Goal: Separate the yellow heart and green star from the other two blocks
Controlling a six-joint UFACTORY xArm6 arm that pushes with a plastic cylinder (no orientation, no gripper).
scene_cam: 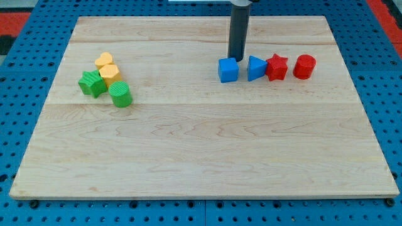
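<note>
A green star (92,83) lies at the board's left, in a tight cluster. Two yellow blocks touch it on its upper right, an upper one (103,60) and a lower one (110,74). I cannot tell for sure which is the heart; the upper one looks more like it. A green cylinder (120,94) sits at the cluster's lower right, touching the lower yellow block. My tip (237,59) is far to the right of the cluster, just above the blue cube (228,69) and beside the blue triangle (255,68).
A row of blocks runs right from the blue cube: the blue triangle, a red star (276,67) and a red cylinder (304,66). The wooden board (201,150) rests on a blue perforated table.
</note>
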